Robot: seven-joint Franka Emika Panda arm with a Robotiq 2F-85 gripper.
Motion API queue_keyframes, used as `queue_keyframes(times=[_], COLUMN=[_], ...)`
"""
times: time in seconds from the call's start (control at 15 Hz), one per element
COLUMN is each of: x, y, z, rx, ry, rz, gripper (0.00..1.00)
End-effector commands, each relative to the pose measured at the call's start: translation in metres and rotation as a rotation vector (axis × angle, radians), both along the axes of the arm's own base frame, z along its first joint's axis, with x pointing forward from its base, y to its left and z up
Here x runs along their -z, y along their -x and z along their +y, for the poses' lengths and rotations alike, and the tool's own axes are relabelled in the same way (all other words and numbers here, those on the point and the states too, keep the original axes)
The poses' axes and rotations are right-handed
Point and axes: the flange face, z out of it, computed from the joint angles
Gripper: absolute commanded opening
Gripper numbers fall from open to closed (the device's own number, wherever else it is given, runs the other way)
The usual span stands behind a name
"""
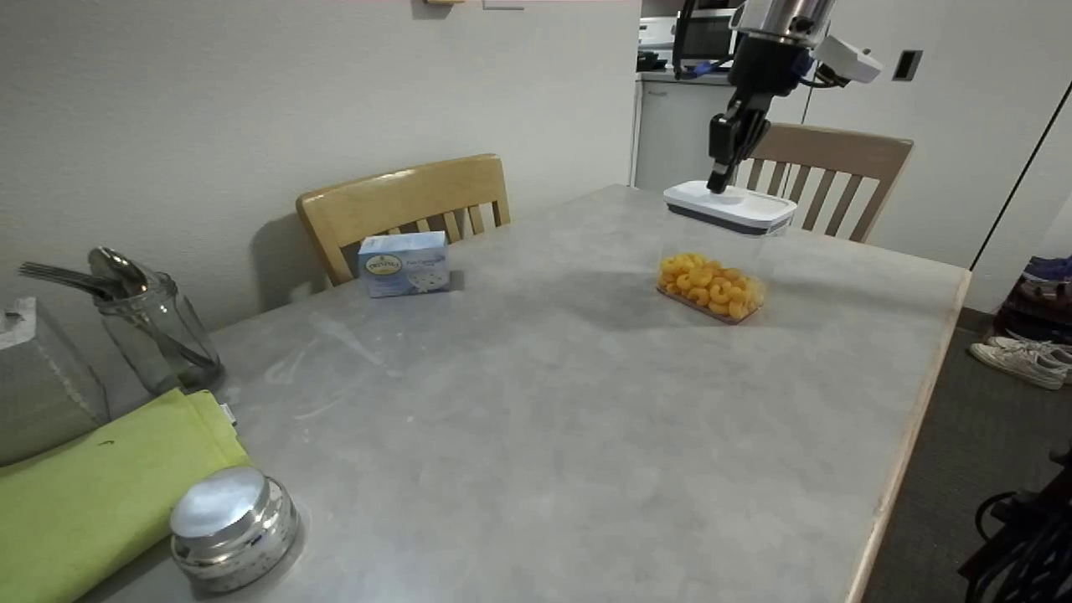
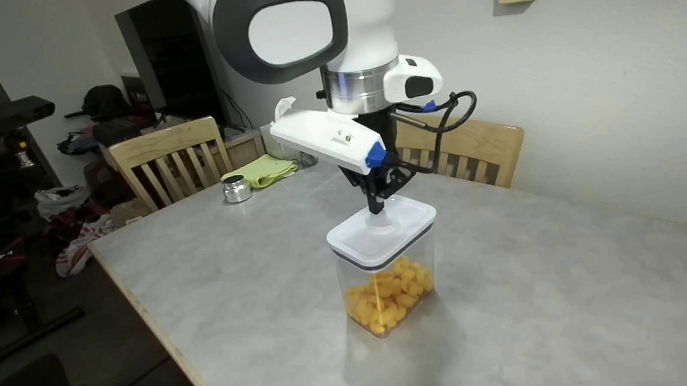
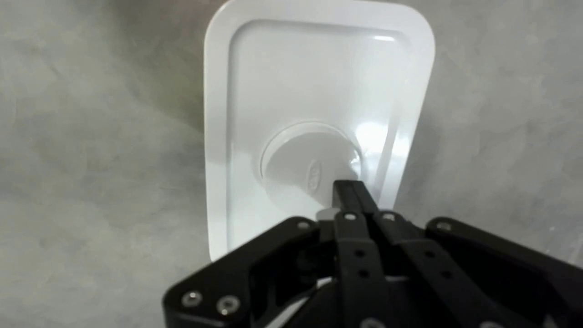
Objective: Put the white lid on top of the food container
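The white lid (image 1: 758,209) lies level on top of the see-through food container (image 1: 710,286), which stands upright on the table with yellow-orange pieces in its bottom. In an exterior view the lid (image 2: 354,239) covers the top of the container (image 2: 390,298), its dark grey seal showing below the white edge. My gripper (image 1: 718,188) points down with its fingers together and nothing between them. In the wrist view the fingertips (image 3: 350,184) are at the edge of the round button in the middle of the lid (image 3: 291,68). I cannot tell whether they press on it.
A blue-and-white box (image 1: 406,264) stands at the table's wall side. At the far end are a glass jar with cutlery (image 1: 159,335), a green cloth (image 1: 126,477) and a shiny metal jar (image 1: 234,528). Wooden chairs (image 1: 410,197) stand at the table (image 1: 536,419).
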Motion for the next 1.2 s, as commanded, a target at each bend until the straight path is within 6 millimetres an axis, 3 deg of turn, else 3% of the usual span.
queue_keyframes(times=[0.0,0.47,1.13], x=[0.003,-0.004,0.033], y=[0.005,0.006,0.016], z=[-0.001,-0.012,-0.008], rx=[-0.001,0.015,0.049], ry=[0.009,0.027,-0.004], rz=[-0.003,-0.02,0.049], gripper=[0.0,0.0,0.0])
